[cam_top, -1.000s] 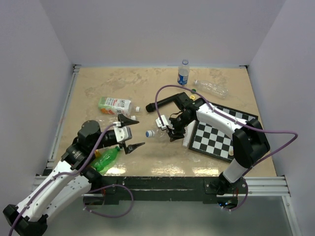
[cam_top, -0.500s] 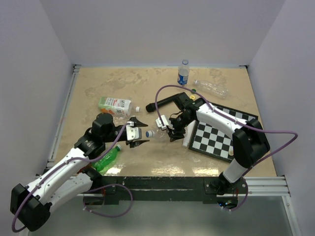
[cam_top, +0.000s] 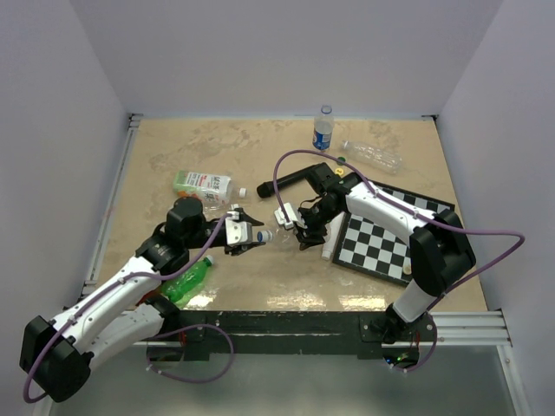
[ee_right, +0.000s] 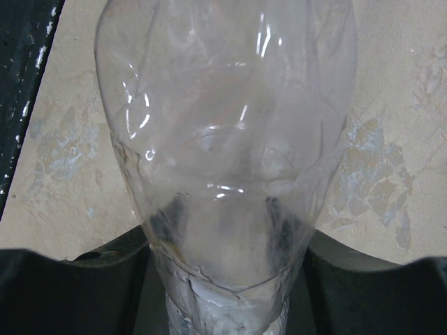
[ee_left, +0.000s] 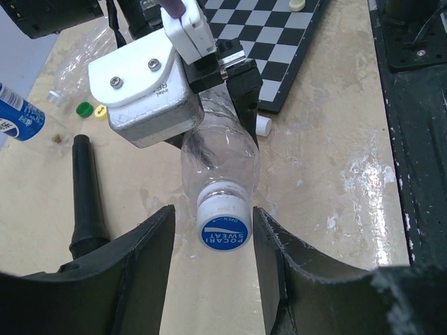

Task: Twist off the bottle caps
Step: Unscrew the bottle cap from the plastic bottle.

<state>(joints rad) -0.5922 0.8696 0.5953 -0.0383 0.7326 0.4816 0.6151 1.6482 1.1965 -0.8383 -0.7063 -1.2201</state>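
A clear crinkled bottle (cam_top: pixel 279 234) is held up over mid-table, and my right gripper (cam_top: pixel 300 232) is shut on its body. In the right wrist view the bottle (ee_right: pixel 223 125) fills the frame, pinched between the right gripper (ee_right: pixel 227 237) jaws. Its blue-topped white cap (ee_left: pixel 223 227) points at my left gripper (ee_left: pixel 213 213). The left jaws stand on either side of the cap, with a narrow gap showing on each side. From above, the left gripper (cam_top: pixel 250 236) sits at the cap (cam_top: pixel 261 235).
A blue-labelled bottle (cam_top: pixel 323 130) stands at the back, with a clear bottle (cam_top: pixel 373 156) lying beside it. A green bottle (cam_top: pixel 186 279) lies under my left arm. A juice bottle, a black microphone (cam_top: pixel 299 178), a chessboard (cam_top: pixel 381 238) and loose green (ee_left: pixel 85 109) and yellow (ee_left: pixel 100 112) caps lie around.
My left arm has swung right to the bottle's cap end, and its jaws have narrowed from wide open to close around the cap. The right gripper and bottle have not moved.
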